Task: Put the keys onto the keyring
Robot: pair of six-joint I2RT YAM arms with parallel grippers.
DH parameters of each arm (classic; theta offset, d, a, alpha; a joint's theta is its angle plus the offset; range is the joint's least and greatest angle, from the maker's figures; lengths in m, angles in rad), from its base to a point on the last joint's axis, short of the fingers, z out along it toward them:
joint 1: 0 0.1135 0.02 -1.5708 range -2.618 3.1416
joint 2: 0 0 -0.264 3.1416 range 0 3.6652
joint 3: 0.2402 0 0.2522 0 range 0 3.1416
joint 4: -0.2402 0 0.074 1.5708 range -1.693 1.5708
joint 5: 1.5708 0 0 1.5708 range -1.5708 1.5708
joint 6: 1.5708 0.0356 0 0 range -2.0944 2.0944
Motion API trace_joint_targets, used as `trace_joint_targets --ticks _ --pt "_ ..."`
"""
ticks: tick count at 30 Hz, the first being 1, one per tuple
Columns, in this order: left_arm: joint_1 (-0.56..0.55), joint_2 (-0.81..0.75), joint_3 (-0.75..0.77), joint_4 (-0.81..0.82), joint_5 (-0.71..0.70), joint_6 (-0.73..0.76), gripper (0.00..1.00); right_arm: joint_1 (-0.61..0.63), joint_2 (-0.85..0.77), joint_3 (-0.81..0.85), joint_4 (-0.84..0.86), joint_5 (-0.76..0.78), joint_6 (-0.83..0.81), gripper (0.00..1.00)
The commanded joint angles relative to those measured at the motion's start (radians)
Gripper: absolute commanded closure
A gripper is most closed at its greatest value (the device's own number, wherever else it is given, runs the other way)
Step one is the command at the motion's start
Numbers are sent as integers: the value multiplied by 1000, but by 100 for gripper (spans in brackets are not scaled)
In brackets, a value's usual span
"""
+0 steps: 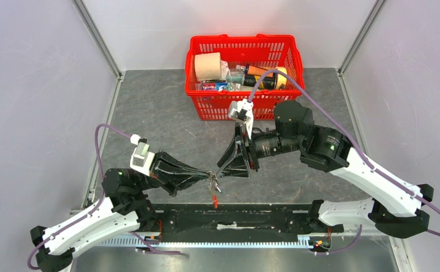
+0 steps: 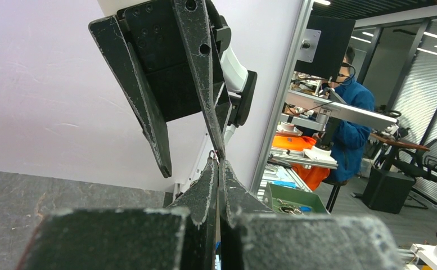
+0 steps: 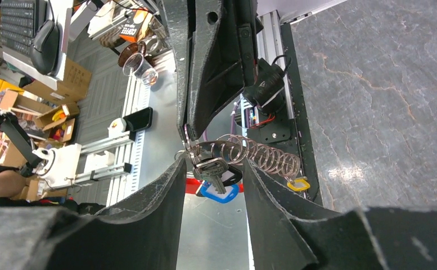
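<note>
Two grippers meet above the middle of the table's (image 1: 166, 113) near edge. The left gripper (image 1: 208, 176) is pinched tight on the keyring (image 3: 261, 157), whose coiled cord and brass clasp (image 3: 297, 184) dangle below. The keys (image 3: 216, 171) hang bunched there, between the widely parted fingers of the right gripper (image 3: 213, 163), which grasps nothing.

Shiny metal keys (image 3: 211, 169), glossy silvery coiled keyring (image 3: 266, 159), matt grey stone-look table (image 3: 384, 84), red plastic basket (image 1: 206, 107).
</note>
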Motion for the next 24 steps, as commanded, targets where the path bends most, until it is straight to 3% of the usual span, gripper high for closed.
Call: trace_joint_targets --ticks 1,16,24 --pt "2 5 1 85 6 -34 98 -1 -5 47 44 -53 -61 51" --pt "2 22 9 95 1 -41 98 17 26 60 62 -98 -100 52" --pt "2 17 8 92 -10 -40 98 31 33 57 47 -75 -115 61"
